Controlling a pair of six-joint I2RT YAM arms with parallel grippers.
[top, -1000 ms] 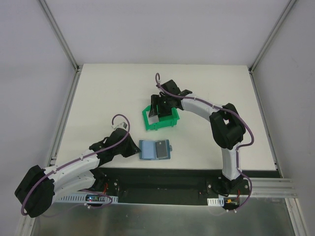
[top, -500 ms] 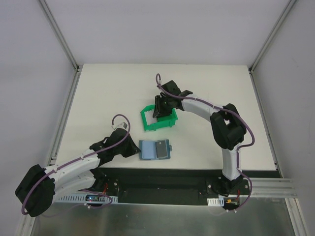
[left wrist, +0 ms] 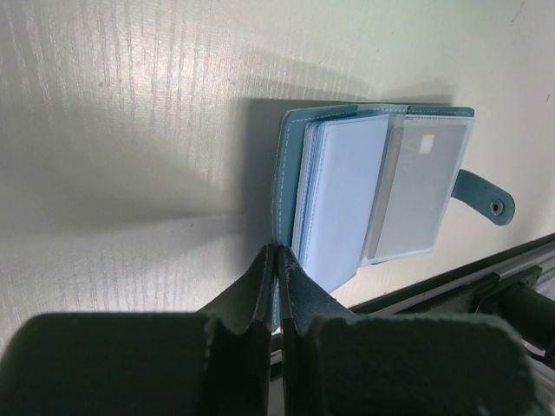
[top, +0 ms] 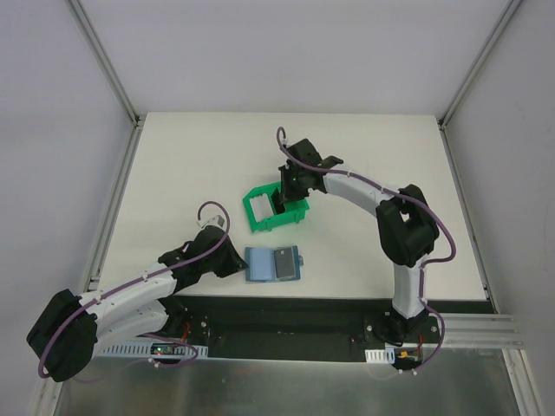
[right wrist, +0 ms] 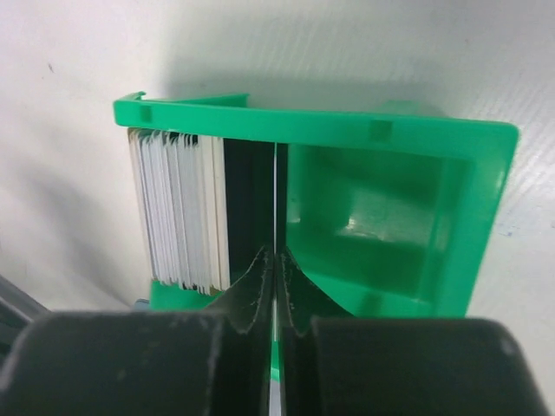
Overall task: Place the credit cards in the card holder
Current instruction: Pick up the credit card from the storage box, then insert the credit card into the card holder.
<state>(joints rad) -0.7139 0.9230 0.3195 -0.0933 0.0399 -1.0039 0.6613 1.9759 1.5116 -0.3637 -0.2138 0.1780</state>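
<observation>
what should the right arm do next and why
Probably lift the right gripper straight up. It is shut on one thin card, standing apart from the stack in the bin, and the left gripper clamps the cover of the open holder, which looks ready to receive it.

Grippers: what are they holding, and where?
Left gripper: teal-blue folding card holder, by its cover edge. Right gripper: thin dark card, by its edge, inside green plastic bin.
</observation>
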